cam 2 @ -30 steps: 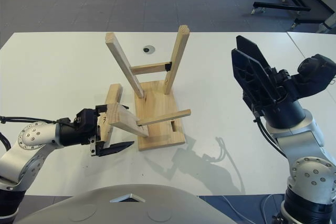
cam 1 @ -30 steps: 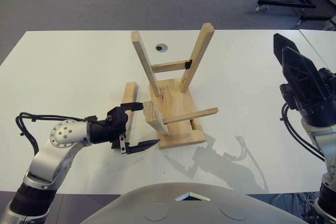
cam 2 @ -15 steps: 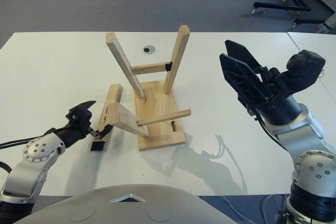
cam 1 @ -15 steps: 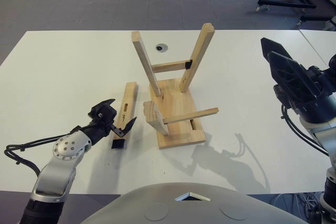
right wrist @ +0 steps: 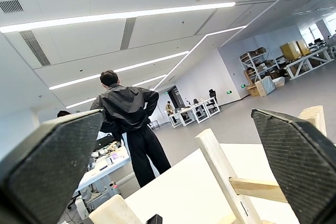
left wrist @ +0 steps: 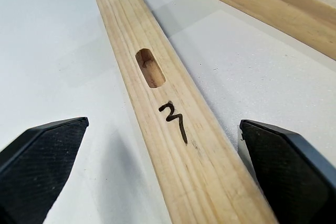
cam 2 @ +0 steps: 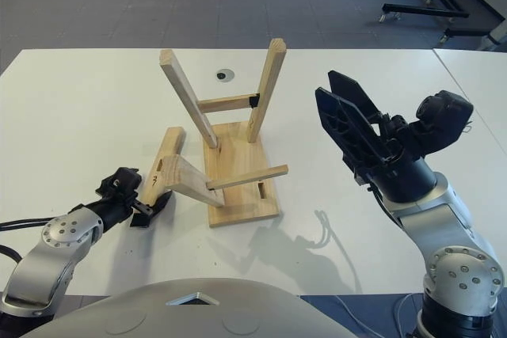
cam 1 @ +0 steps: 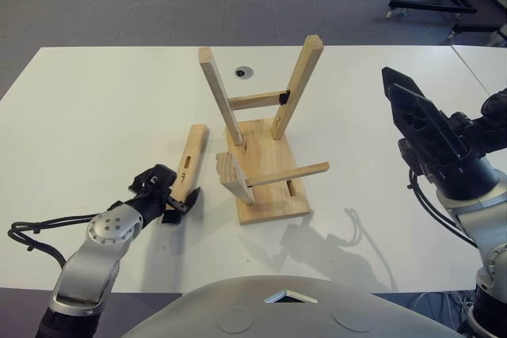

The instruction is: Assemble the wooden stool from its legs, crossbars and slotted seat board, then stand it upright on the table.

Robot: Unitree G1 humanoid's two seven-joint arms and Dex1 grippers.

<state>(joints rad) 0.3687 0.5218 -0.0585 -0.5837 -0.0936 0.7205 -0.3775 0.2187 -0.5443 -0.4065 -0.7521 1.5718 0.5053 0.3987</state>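
A loose leg (cam 1: 188,160) lies on the table (cam 1: 103,100) left of the seat board (cam 1: 271,195).

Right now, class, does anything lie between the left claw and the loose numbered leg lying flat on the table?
Nothing visible does. The open left claw sits at the near end of the loose leg, one side of it on each flank, with only bare table between its fingers and the wood.
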